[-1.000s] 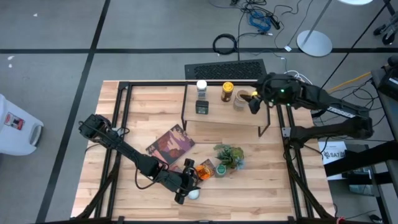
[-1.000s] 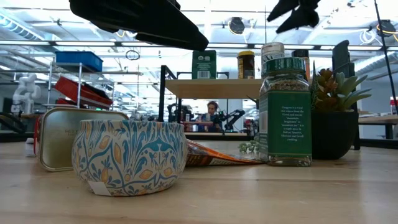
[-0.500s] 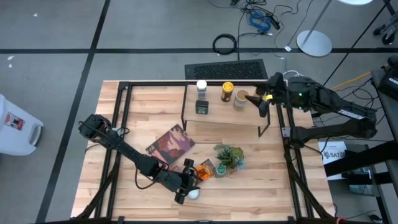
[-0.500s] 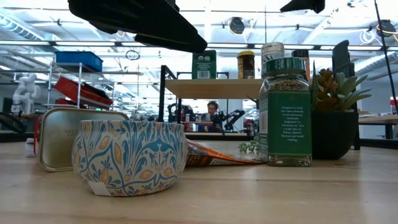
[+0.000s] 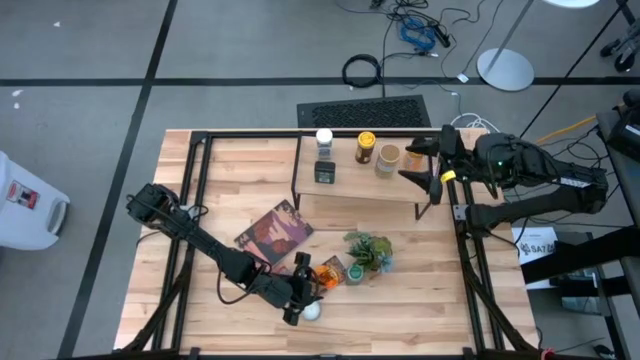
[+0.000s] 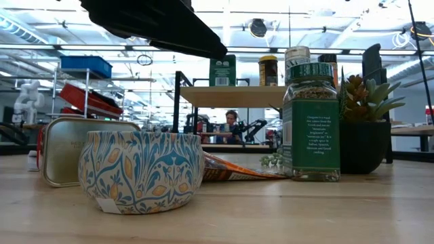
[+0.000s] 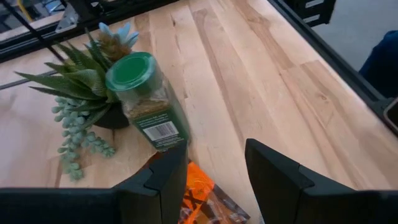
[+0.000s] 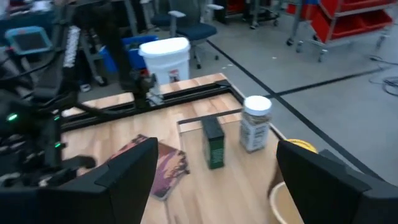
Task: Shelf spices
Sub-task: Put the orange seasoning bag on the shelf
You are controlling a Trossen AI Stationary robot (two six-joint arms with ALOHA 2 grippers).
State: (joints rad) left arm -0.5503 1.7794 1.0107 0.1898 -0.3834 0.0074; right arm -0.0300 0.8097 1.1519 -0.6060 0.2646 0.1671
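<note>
1. While the right arm hangs off the right end of the small light-wood shelf on its thin black frame (image 5: 360, 178), the right gripper (image 5: 428, 163) has its two dark fingers spread wide with nothing between them.
2. On that shelf, at the far side of the table, sit five spices: a white-capped clear jar (image 5: 324, 139), a dark green rectangular tin (image 5: 325, 171) just nearer than it, a yellow-lidded brown jar (image 5: 365, 148) to their right, a tan-topped jar (image 5: 388, 160) right of that, and an orange-brown jar at the right end, closest to the right gripper.
3. The left arm reaches across the near part of the wooden table (image 5: 230, 170), and the left gripper (image 5: 300, 290) is held above it, short of the near edge.
4. Its fingers (image 7: 168, 180) are partly apart, and over the flat orange packet (image 7: 199, 196), which shows through the gap. They're not touching it.
5. A green-capped glass jar of dried herbs (image 7: 146, 99) stands just beyond the fingers, right up against the green potted succulent (image 5: 368, 250).
6. Near the left gripper there's also a round blue-and-yellow floral tin (image 6: 141, 169) and a flat metal tin (image 6: 68, 146) behind it, further left in the low view.
7. A maroon picture book (image 5: 274, 232) lies flat between the shelf and the left gripper.
</note>
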